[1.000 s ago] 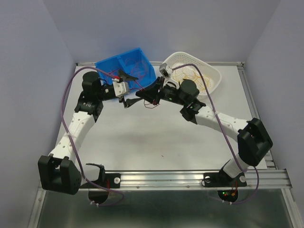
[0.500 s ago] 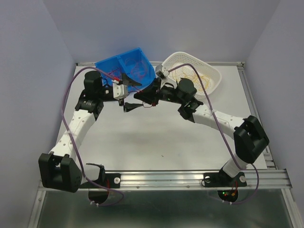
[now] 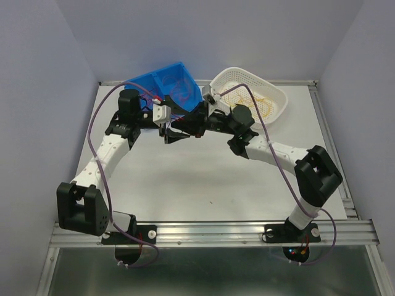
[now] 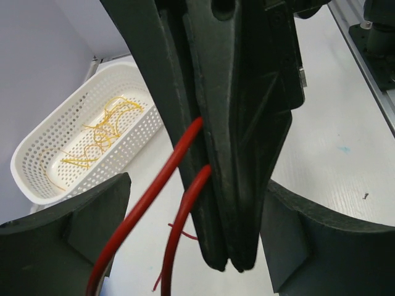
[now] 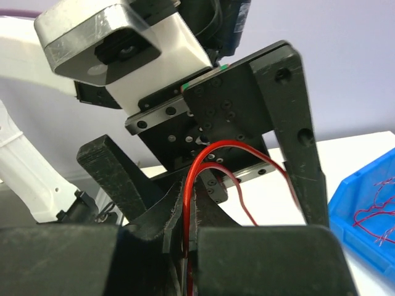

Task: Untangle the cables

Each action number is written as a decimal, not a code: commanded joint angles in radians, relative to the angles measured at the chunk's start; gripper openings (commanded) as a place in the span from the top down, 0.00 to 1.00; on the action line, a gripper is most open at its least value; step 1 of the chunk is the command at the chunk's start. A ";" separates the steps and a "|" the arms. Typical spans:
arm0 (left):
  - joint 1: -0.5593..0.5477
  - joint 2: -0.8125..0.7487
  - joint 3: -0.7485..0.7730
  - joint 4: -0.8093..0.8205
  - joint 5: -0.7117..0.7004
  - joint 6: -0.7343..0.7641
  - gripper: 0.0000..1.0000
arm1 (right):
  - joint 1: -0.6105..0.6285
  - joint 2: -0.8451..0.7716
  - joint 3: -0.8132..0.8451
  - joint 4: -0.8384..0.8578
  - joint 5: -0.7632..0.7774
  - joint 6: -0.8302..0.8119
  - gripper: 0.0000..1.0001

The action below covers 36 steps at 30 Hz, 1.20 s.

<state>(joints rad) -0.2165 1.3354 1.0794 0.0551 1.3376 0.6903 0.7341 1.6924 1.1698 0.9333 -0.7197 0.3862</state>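
A dark red cable (image 4: 179, 166) loops out of my right gripper (image 5: 188, 259), which is shut on it; the loop rises in front of its fingers (image 5: 197, 179). My left gripper (image 4: 197, 203) is open, its jaws standing either side of the right gripper's shut fingers (image 4: 234, 185) without touching the cable. In the top view both grippers meet above the table, the left (image 3: 175, 124) and the right (image 3: 181, 127). More dark red cables (image 3: 176, 90) lie in the blue bin (image 3: 148, 83). Yellow-orange cables (image 4: 102, 132) lie in the white basket (image 4: 37, 154).
The blue bin (image 5: 364, 231), holding red cables (image 5: 373, 213), stands at the back left of the table. The white perforated basket (image 3: 247, 71) stands at the back right. A thin red cable end (image 4: 185, 233) shows low over the table under the grippers.
My left arm has moved slightly right and its open jaws now reach further around the right gripper's fingers. The right gripper has moved slightly left with the red cable still in it.
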 commanded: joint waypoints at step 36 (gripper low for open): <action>0.014 0.030 0.083 0.028 -0.078 -0.172 1.00 | -0.044 -0.094 -0.180 0.297 0.215 0.028 0.15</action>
<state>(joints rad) -0.2153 1.3602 1.1023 0.0517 1.2945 0.5739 0.7044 1.6772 1.0424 1.1885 -0.5846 0.4217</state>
